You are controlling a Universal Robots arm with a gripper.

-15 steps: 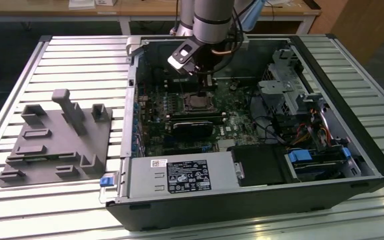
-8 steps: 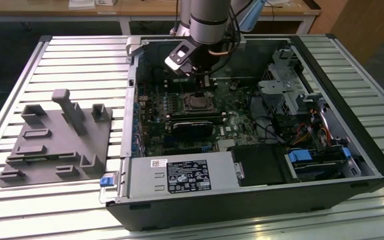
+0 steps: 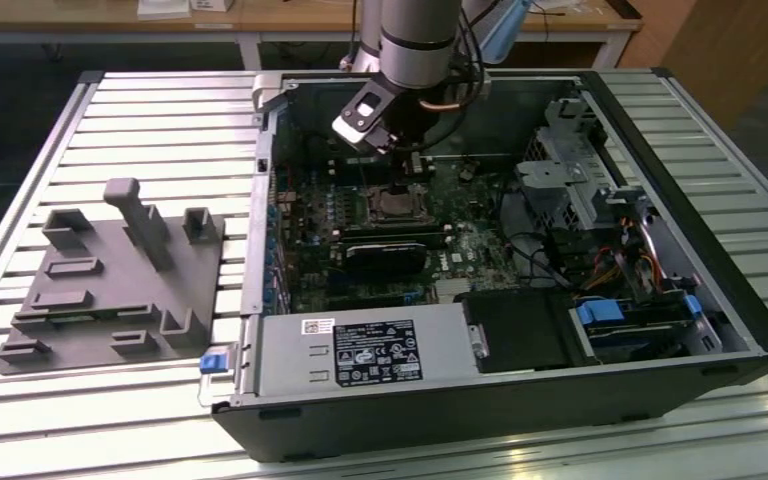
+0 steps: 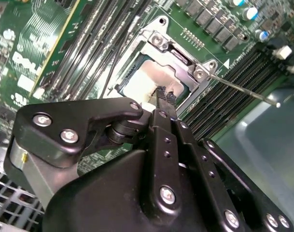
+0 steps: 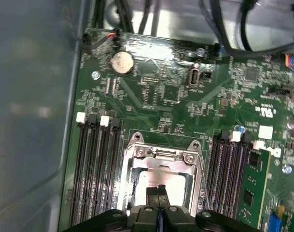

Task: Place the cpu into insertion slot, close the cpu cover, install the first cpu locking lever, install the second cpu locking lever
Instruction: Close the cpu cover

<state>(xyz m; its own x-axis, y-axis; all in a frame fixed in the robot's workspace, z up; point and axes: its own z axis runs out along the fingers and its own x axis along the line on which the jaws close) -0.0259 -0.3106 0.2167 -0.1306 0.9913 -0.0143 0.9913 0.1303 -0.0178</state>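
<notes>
Pincer, closed narrow, hangs over the cpu framed by the cpu cover.

- A silvery-grey cylindrical arm with a black band is seen in the exterior view.
- A white-and-grey block is mounted at its wrist.
- The gripper is built of matte black linkages, rounded at the joints.
- Silver round-headed screws are set along its plates.
- Slim black fingers are ribbed at the tips.
</notes>
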